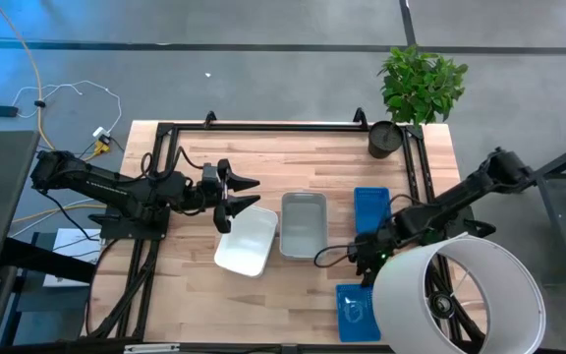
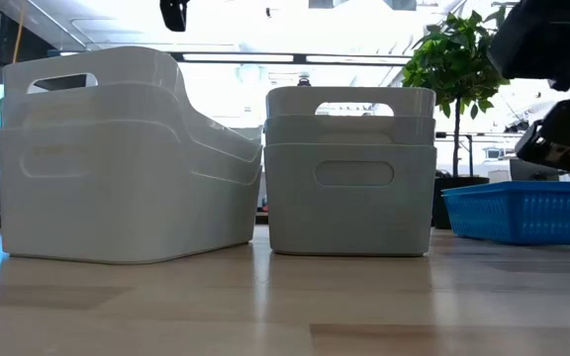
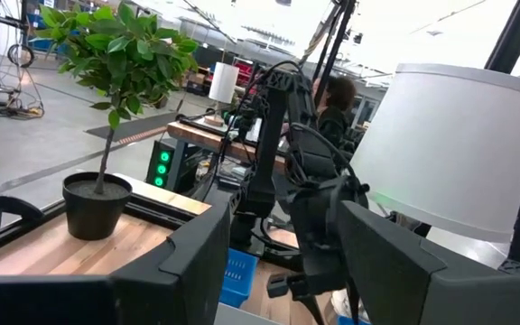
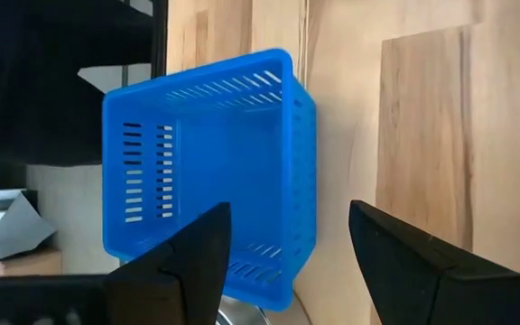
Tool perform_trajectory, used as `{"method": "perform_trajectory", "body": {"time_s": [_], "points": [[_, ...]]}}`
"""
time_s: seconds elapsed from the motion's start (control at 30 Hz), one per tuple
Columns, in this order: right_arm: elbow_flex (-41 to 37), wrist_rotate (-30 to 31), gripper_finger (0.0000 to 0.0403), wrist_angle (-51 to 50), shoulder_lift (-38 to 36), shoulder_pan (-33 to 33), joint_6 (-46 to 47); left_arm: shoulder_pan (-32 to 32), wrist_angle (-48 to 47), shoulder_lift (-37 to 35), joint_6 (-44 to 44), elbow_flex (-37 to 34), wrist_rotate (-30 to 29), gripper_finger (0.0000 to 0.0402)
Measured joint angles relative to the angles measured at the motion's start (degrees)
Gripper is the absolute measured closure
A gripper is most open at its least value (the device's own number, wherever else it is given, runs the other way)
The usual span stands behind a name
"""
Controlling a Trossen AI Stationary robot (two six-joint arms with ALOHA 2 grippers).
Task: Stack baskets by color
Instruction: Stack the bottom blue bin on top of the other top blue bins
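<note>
no writing or brand can be read on any of the baskets. on the wooden counter [image 1: 303, 285] a white basket [image 1: 247, 240] sits tilted over the white ones beneath it, with the grey basket [image 1: 303, 224] stack just beside it at 3 o'clock, then a blue basket [image 1: 370, 208], and a second blue basket [image 1: 355, 311] at the counter's 5 o'clock edge; none shows anything but other baskets inside. the left gripper [image 1: 240, 194] hovers at the white basket's 12 o'clock rim, jaws apart and empty, and the right gripper [image 1: 362, 260] hangs between the two blue baskets, jaws apart too.
</note>
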Motion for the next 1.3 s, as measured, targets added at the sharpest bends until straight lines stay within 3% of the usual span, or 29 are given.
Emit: {"method": "perform_trajectory", "body": {"time_s": [0.6, 0.77, 1.0, 1.3], "points": [[0.00, 2.95, 0.0198, 2.36, 6.56, 3.82, 1.50, 0.00, -0.02, 0.00, -0.02, 0.00, 0.00, 0.0204], [0.00, 5.81, 0.0250, 2.40, 6.53, 3.84, 3.42, 0.00, -0.04, 0.02, -0.02, 0.00, 0.00, 0.0204], [0.00, 5.57, 0.0386, 2.38, 6.51, 3.84, 3.40, 0.00, -0.04, 0.00, -0.02, 0.00, 0.00, 0.0204], [0.00, -0.38, 0.0399, 10.18, 4.25, 3.08, 0.82, 0.00, -0.04, 0.02, -0.02, 0.00, 0.00, 0.0204]]}}
